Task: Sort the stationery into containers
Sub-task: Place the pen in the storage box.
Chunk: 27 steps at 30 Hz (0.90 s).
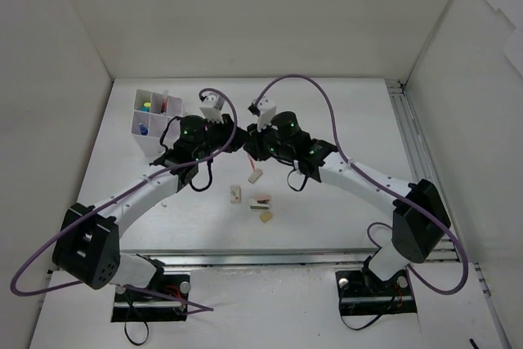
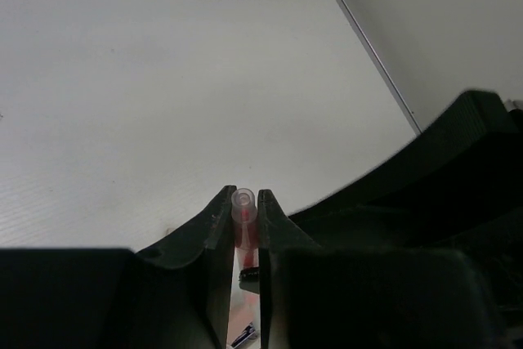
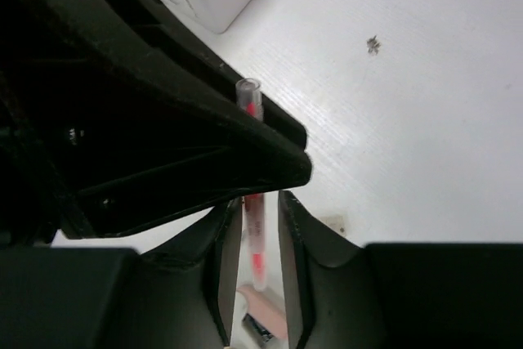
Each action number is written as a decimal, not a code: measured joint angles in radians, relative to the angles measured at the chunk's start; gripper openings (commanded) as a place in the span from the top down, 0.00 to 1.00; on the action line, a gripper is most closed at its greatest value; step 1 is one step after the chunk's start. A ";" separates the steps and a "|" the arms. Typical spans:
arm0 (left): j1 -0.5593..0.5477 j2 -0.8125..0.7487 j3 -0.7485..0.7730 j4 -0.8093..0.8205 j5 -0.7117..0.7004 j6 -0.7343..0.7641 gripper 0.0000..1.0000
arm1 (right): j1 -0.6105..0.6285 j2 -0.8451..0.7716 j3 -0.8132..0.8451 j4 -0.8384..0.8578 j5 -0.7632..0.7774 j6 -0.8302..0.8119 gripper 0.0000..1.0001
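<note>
Erasers (image 1: 235, 194) are lying loose on the table (image 1: 343, 120) nearest our bases, a pink one (image 1: 261, 199) among them, and we are leaving those for later. Just beyond them our two wrists are meeting mid-table over a thin red pen (image 2: 244, 226), which appears to be hanging clear of the table.

Our left fingers (image 2: 219, 226) are pinching the pen tightly, with its clear cap poking out past their tips. Our right fingers (image 3: 225, 259) are standing on either side of the same pen further along. We cannot tell whether they are pressing it or only flanking it.

We are reading this as a handover or a regrip. To do it well, one hand should be letting go only once the other's hold is sure, and neither should be twisting the pen against the other.

Farthest off, at the far left, the white box (image 1: 147, 143) is sitting close to our left wrist, with some colour showing in its compartments. The left arm looks the handier carrier. We should be lowering the pen end-first well into one compartment before releasing it, without nudging the thin walls.
</note>
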 measured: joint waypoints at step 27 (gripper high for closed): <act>0.619 0.371 0.433 0.124 -0.080 0.467 1.00 | -0.206 -0.237 -0.163 -0.133 0.030 -0.018 0.02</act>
